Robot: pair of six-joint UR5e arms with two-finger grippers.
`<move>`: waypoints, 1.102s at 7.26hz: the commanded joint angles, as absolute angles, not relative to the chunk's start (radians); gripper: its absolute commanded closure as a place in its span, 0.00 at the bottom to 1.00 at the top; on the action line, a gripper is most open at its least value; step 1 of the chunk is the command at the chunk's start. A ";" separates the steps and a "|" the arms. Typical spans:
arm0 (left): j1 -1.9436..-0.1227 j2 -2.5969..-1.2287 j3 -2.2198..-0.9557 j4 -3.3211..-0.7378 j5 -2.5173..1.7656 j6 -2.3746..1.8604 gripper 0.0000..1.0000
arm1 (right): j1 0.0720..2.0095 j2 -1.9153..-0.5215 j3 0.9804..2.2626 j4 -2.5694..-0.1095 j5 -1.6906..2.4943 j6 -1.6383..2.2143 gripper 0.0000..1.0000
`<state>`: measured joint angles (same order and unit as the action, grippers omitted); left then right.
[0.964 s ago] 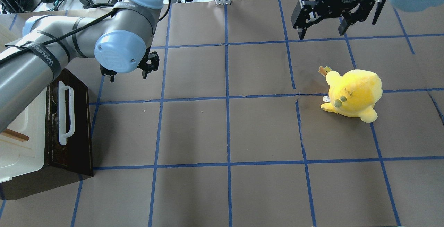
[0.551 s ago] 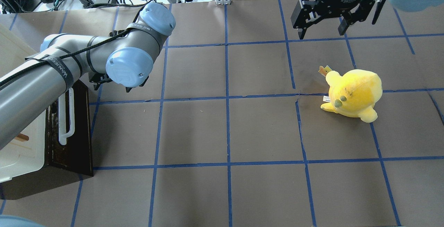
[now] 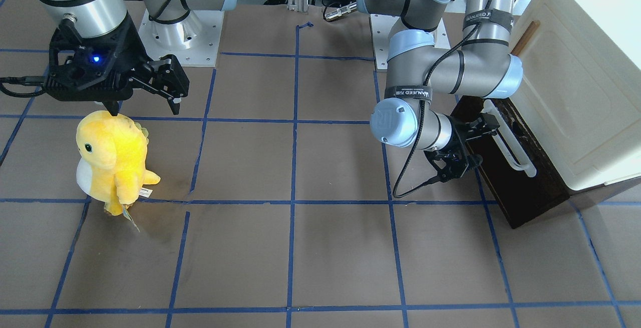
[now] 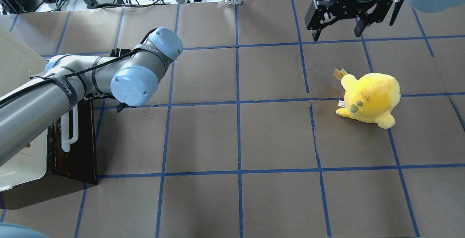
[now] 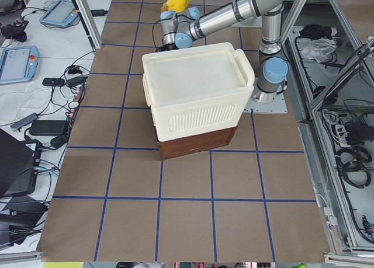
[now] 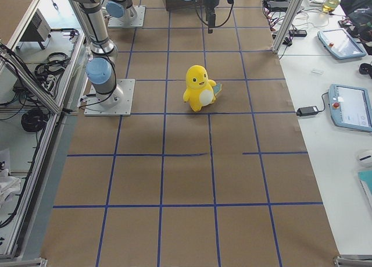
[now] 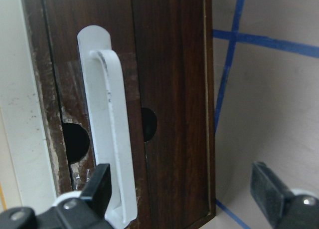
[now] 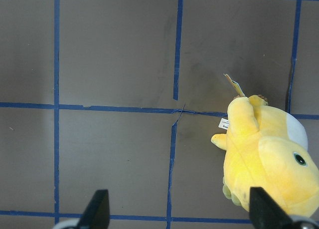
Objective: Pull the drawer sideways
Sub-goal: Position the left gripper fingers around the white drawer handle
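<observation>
**At the table's 9 o'clock edge: left gripper open at the drawer handle**

At 9 o'clock in the overhead view, the drawer sits at the base of a cream cabinet. Its dark front faces 3 o'clock. The white handle runs along the front from 12 to 6 o'clock.

Left gripper: jaws spread wide, gripping nothing. In the left wrist view, one finger stands just beside the handle's lower end, on its cabinet side. The other finger hangs past the drawer's edge, over the table. The handle lies between the two fingers, close to the first. Whether that finger touches it cannot be told.

Right gripper: at 1 o'clock, raised above the table, jaws wide, empty.

A yellow plush toy rests on the table at 3 o'clock, well apart from the drawer and toward 6 o'clock of the right gripper.
</observation>
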<state>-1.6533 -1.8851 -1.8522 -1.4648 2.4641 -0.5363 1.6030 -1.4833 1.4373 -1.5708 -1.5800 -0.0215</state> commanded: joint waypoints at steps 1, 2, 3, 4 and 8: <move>-1.635 -1.913 -1.856 -1.477 2.709 -0.532 0.00 | 1.603 -1.483 1.437 -1.571 -1.580 -0.021 0.00; -1.635 -1.927 -1.852 -1.477 2.742 -0.531 0.00 | 1.603 -1.483 1.437 -1.571 -1.580 -0.021 0.00; -1.637 -1.946 -1.850 -1.477 2.746 -0.528 0.00 | 1.603 -1.483 1.437 -1.571 -1.580 -0.021 0.00; -1.640 -1.965 -1.839 -1.477 2.744 -0.526 0.00 | 1.603 -1.483 1.437 -1.571 -1.580 -0.023 0.00; -1.640 -2.025 -1.812 -1.521 2.735 -0.532 0.00 | 1.603 -1.483 1.437 -1.571 -1.580 -0.021 0.00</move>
